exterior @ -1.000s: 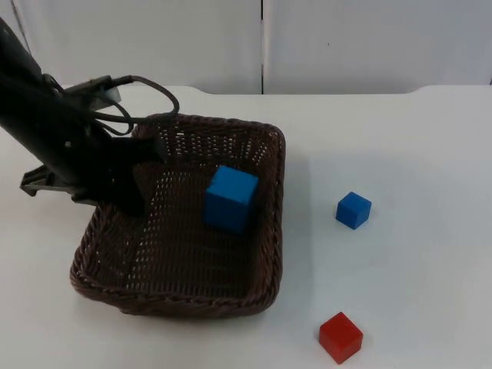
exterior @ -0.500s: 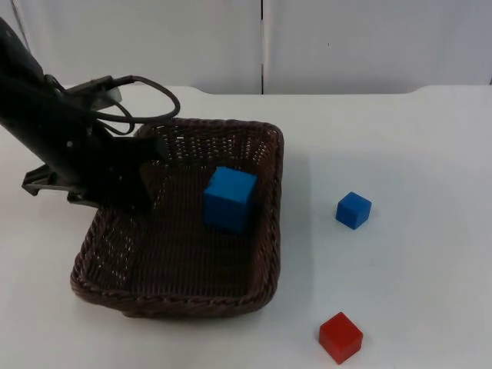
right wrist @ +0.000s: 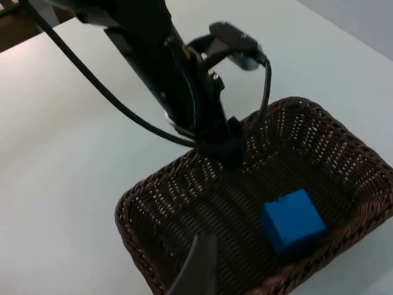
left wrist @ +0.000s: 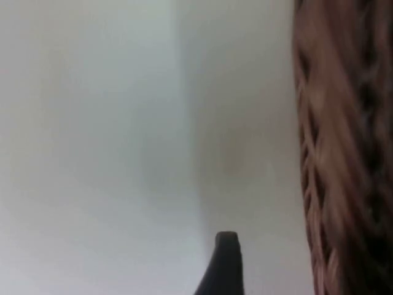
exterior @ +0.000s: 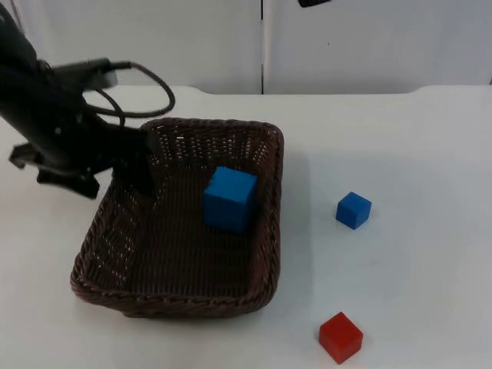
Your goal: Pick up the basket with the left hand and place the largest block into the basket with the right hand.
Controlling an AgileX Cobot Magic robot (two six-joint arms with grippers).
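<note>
The left gripper (exterior: 137, 165) sat right at the basket (exterior: 184, 296), on the wall nearest the left arm, and that contact was the whole story: the rim lay directly under the jaws. From the top view the black fingers seemed to straddle that wall, one inside and one outside, but whether they were clamped on the weave I could not tell. In the left wrist view the brown wicker rim (left wrist: 341, 153) ran close alongside the fingertip, with bare white surface (left wrist: 110, 123) beside it.

The large blue block (exterior: 230, 198) lay inside the basket, toward the far side wall and well apart from the left gripper. It was a sharp-edged cube with a matte face, plainly bigger than its two neighbours. The small blue block (exterior: 354, 210) and the red block (exterior: 340, 337) stood out on the surface (exterior: 415, 154), both clear of the basket on the right arm's side.

The right gripper was up high, looking down on the basket (right wrist: 202, 203) and the big block (right wrist: 293, 221), waiting. How its jaws stood I could not tell.

The basket was a dark brown rectangular weave with open mesh walls, flared sides and a thick braided rim that ought to give a little under a pinch. With the largest block already in, I judged the left arm's business with that rim to be the only step left.
</note>
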